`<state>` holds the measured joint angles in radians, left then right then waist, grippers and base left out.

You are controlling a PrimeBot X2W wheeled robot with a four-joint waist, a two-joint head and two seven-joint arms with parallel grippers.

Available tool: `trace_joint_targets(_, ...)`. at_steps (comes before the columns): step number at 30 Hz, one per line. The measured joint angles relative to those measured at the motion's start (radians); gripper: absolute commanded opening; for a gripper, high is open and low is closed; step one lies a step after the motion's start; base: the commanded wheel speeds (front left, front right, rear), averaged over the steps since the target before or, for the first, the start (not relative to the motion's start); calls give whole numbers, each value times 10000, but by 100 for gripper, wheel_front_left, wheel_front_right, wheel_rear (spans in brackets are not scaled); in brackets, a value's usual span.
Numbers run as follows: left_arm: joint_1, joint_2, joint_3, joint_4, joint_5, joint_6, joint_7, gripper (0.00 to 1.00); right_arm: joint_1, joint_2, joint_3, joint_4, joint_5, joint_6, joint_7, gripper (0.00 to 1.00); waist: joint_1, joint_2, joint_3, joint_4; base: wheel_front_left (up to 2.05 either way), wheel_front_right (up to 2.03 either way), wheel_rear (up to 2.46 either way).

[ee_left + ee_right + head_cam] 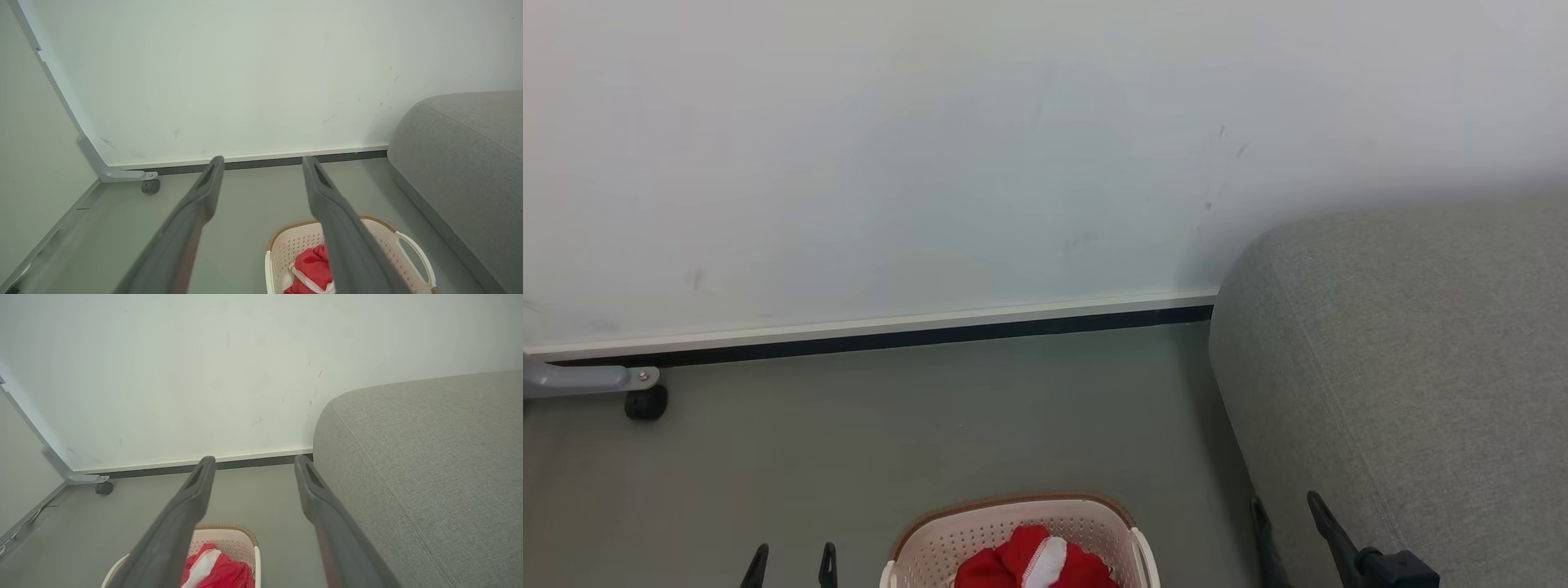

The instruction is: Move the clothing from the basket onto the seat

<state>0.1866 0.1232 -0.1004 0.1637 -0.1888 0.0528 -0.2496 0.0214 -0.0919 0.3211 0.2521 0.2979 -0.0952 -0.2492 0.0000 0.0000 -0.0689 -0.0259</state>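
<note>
From the head camera I have the basket [947, 543] on the floor [980, 408] at the bottom centre, cut off by the lower edge; its brown rim trim curves across the far side and its perforated cream wall shows below that. Inside it lies the clothing [1001, 565], a bright red heap with a white patch on top; I would guess more than one garment, but the bundle is too bunched and cropped to count. The seat [1421, 367] fills the right side, grey and woven, its rounded corner near the white wall [931, 147]; the basket stands on the floor beside it, apart from it.

My left pincer [792, 567] sits just left of the basket, fingers spread wide and holding nothing; in its wrist view the basket and red cloth lie below the right finger. My right pincer [1288, 506] is to the right of the basket, in front of the seat's near side, also wide and empty. A grey caster leg [645, 402] stands at the far left by the wall.
</note>
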Motion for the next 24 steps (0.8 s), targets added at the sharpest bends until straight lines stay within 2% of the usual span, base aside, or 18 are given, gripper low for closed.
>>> trace_joint_targets(11, -238, -10, -176, -38, 119, -194, 0, 100, -9, -2, -337, -623, -253, -17, -2, 100, 0, 0, 602, -65, 0, 0, 0)
trace_joint_targets(18, -1085, -50, -533, 288, 268, -451, -2, 100, -355, -10, -876, -1348, -531, -115, -4, 100, 1, 1, 1594, -229, 0, 0, 0)
trace_joint_targets(21, -1968, -222, -932, 1024, 366, -619, -2, 100, -825, -4, -1085, -1914, -825, -163, -4, 100, 2, 1, 2580, -532, 0, 0, 0)
trace_joint_targets(24, -2260, -291, -1141, 1350, 546, -637, -2, 100, -951, 2, -1081, -2178, -997, -165, -6, 100, 2, 1, 2956, -678, 0, 0, 0)
